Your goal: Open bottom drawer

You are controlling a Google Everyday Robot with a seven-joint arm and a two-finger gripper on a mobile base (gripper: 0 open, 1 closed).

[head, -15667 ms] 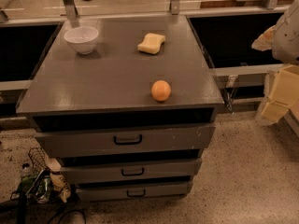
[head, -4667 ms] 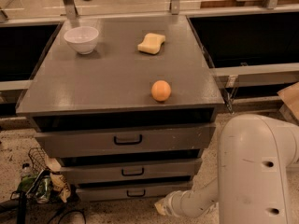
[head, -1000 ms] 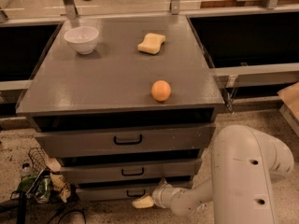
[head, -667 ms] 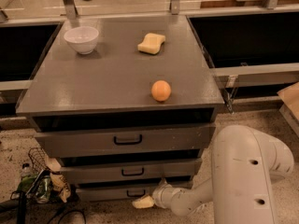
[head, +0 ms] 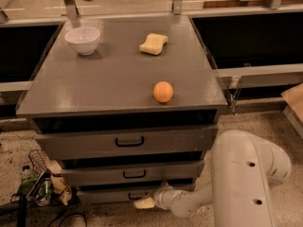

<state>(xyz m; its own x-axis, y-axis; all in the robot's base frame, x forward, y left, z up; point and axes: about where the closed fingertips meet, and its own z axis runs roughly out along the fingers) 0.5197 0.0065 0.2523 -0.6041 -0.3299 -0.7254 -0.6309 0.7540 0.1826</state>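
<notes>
Speckled floor (head: 265, 123), gripper (head: 144, 202) at bottom drawer (head: 104, 196) front

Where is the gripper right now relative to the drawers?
The gripper sits low at the bottom centre of the camera view, right in front of the bottom drawer beside its small black handle, beneath the middle drawer.

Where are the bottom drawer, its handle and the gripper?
bottom drawer (head: 102, 196): camera view, left part of its grey front.
handle (head: 137, 195): camera view, middle of the black loop.
gripper (head: 144, 203): camera view, its pale tip, low in front of the bottom drawer, just below the handle.
</notes>
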